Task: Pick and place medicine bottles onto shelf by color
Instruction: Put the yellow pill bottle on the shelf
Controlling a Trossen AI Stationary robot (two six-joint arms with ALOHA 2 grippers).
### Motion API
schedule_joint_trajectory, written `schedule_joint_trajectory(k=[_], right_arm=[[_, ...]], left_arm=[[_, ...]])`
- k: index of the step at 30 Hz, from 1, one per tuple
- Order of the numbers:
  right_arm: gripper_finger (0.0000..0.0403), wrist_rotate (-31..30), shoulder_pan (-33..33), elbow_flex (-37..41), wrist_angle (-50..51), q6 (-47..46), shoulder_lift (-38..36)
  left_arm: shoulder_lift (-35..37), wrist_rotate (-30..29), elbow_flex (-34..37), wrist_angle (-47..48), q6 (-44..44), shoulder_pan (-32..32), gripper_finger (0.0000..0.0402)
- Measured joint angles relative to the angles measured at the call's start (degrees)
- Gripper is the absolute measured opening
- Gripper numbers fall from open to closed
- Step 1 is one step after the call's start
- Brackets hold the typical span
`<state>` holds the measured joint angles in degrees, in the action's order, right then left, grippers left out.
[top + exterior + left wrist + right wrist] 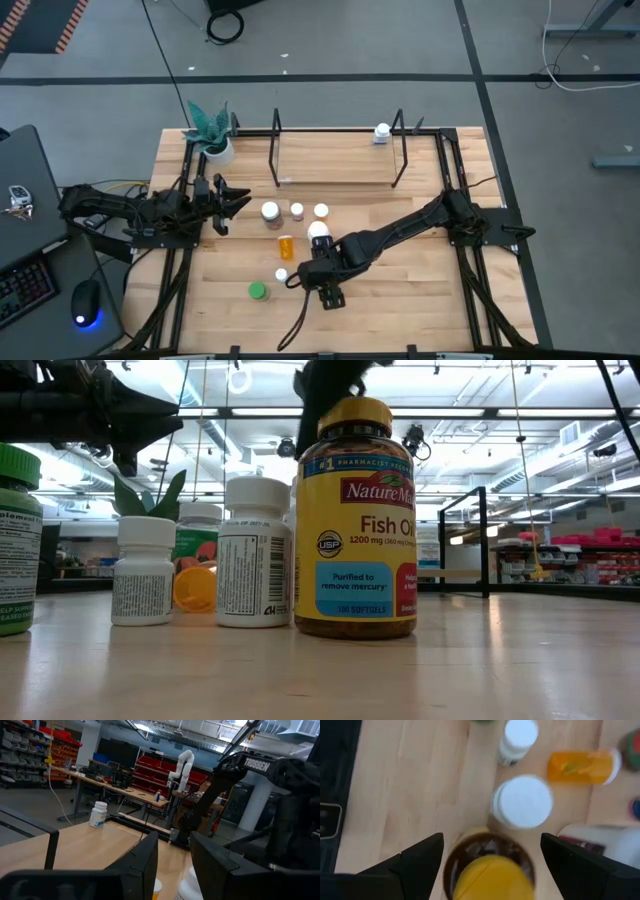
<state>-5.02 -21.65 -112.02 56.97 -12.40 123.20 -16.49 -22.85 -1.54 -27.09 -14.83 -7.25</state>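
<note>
- The right end effector (491, 841) hangs over the lower middle of the high view. Its two fingers are spread wide, one on each side of the Nature Made Fish Oil bottle (355, 520), and bare wood shows between each finger and the bottle, so nothing is pinched.
- That bottle, amber with a yellow lid, stands upright on the bench (400, 300), with a white-capped bottle (522, 802) just beside it.
- The left end effector (225, 200) waits at the left middle of the high view. Its fingers are partly spread and hold nothing.
- The step in hand looks like the grasp on the Fish Oil bottle. The fingers are lined up around it but not closed.
- The next move seems to call for closing squarely on the bottle below the lid, lifting it clear of the white-capped neighbour, then carrying it to the shelf (276, 150) at the upper middle of the frame.
- One white bottle (381, 132) stands at the shelf's right end.
- On the bench I count nine bottles:
  - six white-capped ones
  - one orange bottle (287, 245), lying on its side
  - one green-capped bottle (258, 291)
  - the Fish Oil bottle, hidden under the arm in the high view
- That makes ten bottles in all, though the arm could be covering another. There is one shelf.
</note>
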Motion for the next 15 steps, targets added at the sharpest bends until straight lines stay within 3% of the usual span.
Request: schedule_joint_trajectory(k=[9, 15], right_arm=[[0.0340, 0.12, 0.02, 1.24, 1.98, -4.42, 0.00], [0.0314, 0.33, 0.04, 1.17, 3.77, -4.62, -0.08]], left_arm=[[0.00, 0.00, 0.00, 0.00, -2.64, 0.00, 0.0121], [0.00, 0.00, 0.00, -0.02, -2.82, 0.00, 0.0121]])
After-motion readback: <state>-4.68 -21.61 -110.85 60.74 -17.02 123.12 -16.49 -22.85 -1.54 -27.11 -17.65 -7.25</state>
